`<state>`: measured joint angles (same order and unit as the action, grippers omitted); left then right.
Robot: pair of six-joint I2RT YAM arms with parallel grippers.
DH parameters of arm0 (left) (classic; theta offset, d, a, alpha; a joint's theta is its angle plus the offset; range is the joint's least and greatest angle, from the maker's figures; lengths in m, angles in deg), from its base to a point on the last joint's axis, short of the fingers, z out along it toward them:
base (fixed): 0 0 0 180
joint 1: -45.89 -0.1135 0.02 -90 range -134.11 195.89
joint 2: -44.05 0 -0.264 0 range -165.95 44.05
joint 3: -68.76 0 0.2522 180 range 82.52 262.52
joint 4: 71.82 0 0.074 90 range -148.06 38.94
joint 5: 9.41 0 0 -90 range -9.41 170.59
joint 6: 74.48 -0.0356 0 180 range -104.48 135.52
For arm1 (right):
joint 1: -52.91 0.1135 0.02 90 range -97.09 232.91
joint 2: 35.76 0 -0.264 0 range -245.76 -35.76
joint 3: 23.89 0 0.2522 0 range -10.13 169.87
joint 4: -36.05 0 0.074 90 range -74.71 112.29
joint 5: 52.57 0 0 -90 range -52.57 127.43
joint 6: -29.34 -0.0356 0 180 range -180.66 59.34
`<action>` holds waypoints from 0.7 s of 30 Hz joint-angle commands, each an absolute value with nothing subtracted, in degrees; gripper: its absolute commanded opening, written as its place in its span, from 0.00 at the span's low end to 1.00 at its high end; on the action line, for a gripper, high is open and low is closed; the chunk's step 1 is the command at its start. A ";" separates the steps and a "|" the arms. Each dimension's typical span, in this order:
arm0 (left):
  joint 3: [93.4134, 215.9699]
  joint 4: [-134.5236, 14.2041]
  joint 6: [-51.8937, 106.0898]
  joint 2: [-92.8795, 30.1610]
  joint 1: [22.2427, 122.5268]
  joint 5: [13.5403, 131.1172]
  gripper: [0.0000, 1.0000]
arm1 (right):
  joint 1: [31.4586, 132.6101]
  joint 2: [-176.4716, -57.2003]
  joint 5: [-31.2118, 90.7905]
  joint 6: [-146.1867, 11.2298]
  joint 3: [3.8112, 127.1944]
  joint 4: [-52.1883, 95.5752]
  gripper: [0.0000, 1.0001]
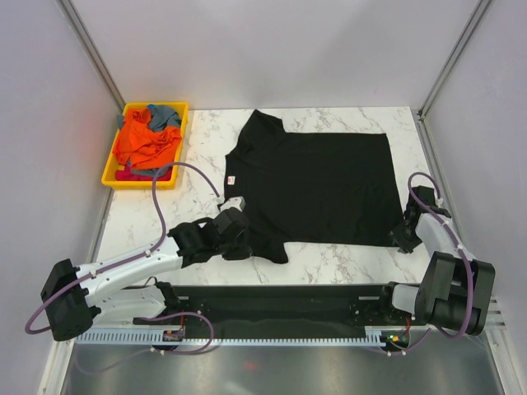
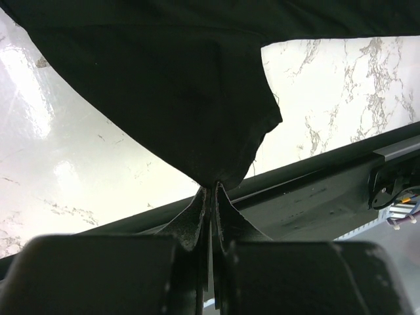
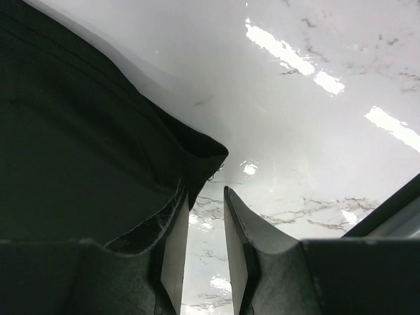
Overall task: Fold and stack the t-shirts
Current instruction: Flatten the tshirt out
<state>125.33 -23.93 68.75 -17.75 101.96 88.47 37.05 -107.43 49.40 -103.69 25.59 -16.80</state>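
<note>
A large black t-shirt (image 1: 317,177) lies spread flat on the marble table (image 1: 206,148). My left gripper (image 1: 241,243) is at its near left sleeve and is shut on the cloth. In the left wrist view the black fabric (image 2: 164,85) comes to a pinched point between the closed fingers of that gripper (image 2: 211,191). My right gripper (image 1: 405,239) sits at the shirt's near right corner. Its jaws (image 3: 207,197) stand a narrow gap apart with only bare marble between them; the shirt's corner (image 3: 79,144) lies against the left finger. An orange t-shirt (image 1: 146,144) and a grey-blue one (image 1: 165,113) are bunched in the tray.
The yellow tray (image 1: 111,176) stands at the table's back left corner. A black rail (image 1: 272,300) runs along the near edge between the arm bases. Grey walls close in the left, right and back sides. A purple cable (image 1: 156,197) loops over the table near the tray.
</note>
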 commanded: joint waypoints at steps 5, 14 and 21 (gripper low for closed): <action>127.17 -25.27 66.67 -16.77 102.31 89.82 0.02 | 37.09 -105.98 51.59 -106.01 29.77 -17.88 0.32; 126.56 -25.10 67.02 -16.95 102.31 89.73 0.02 | 37.00 -107.74 53.78 -107.07 26.79 -13.93 0.40; 128.57 -21.87 67.81 -13.96 102.31 93.58 0.02 | 37.00 -106.60 56.50 -105.14 27.74 -12.69 0.00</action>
